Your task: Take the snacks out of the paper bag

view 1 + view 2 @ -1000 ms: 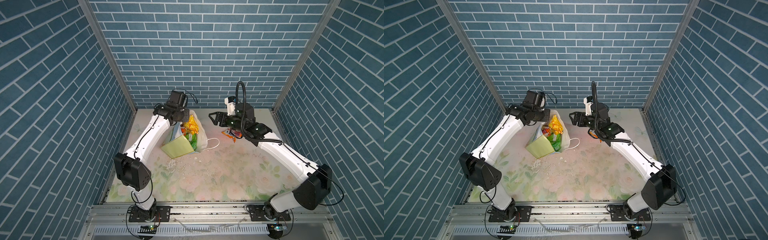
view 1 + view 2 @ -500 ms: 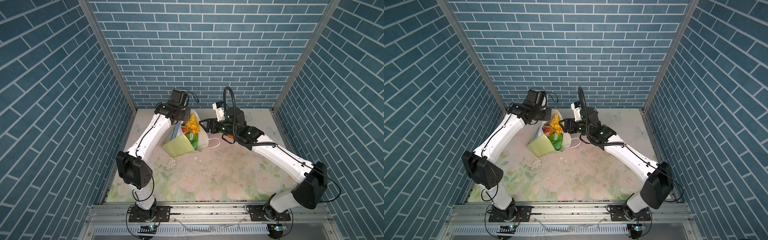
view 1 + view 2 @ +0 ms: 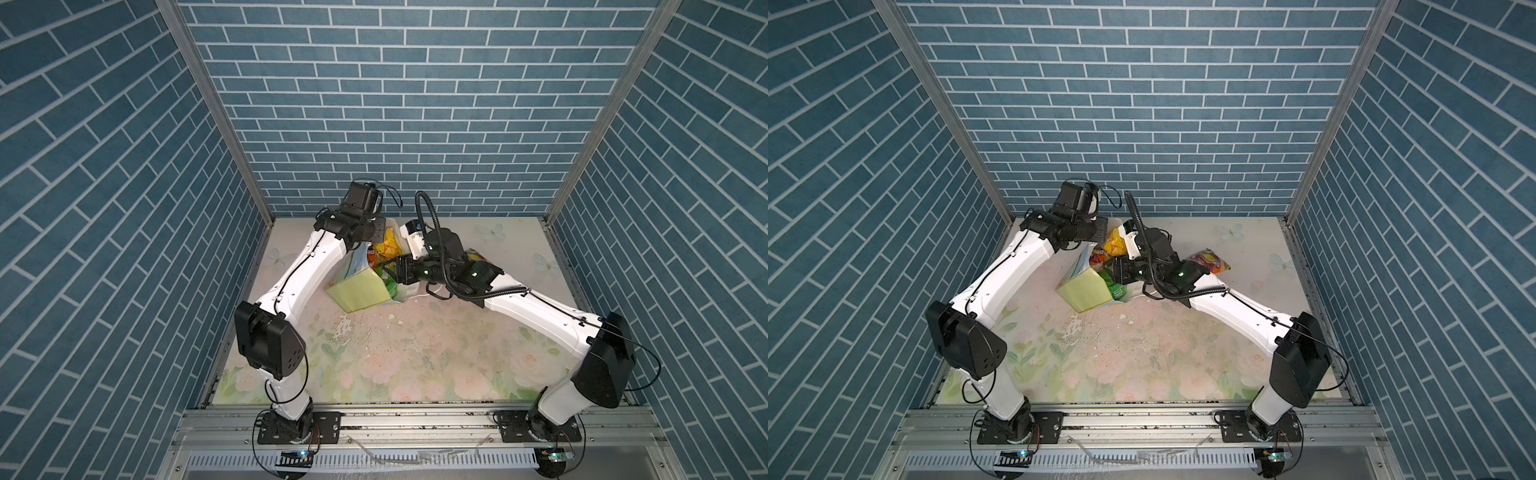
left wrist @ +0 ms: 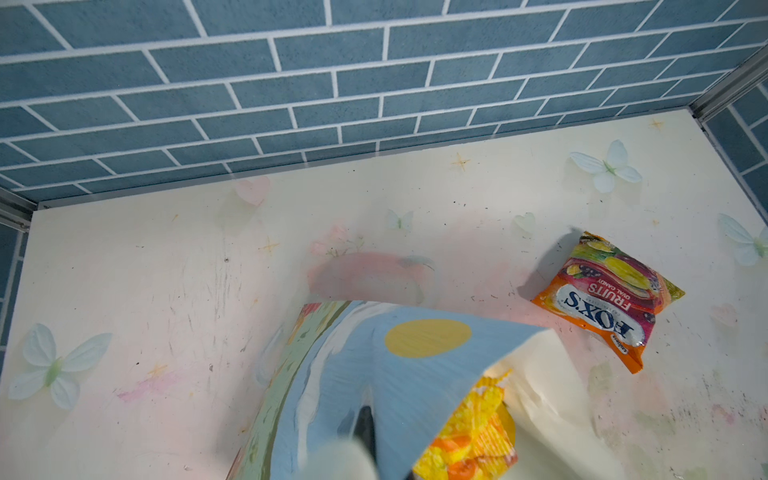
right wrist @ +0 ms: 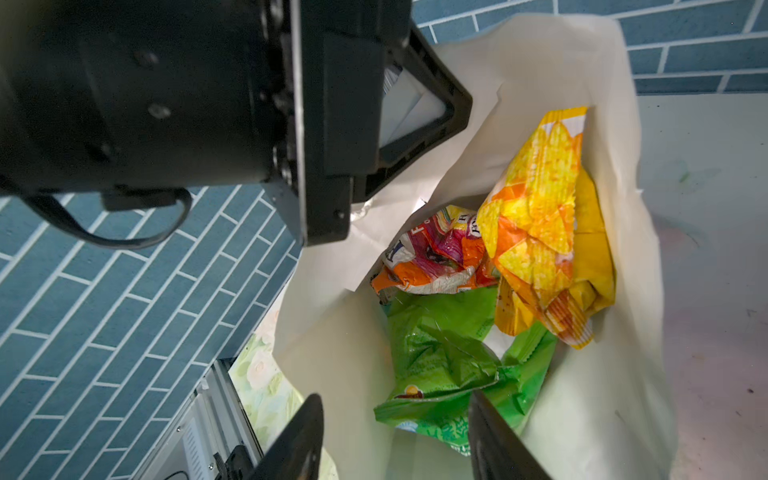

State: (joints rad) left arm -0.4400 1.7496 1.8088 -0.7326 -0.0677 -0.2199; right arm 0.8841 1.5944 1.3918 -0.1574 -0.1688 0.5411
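Three snacks (image 5: 440,357) in bag (image 5: 582,415), one packet (image 4: 606,291) outside

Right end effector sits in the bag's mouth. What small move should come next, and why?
Probably close the right end effector on the green packet: its jaws stand apart either side of it inside the paper bag, not yet gripping, while the left end effector pinches the rim open.
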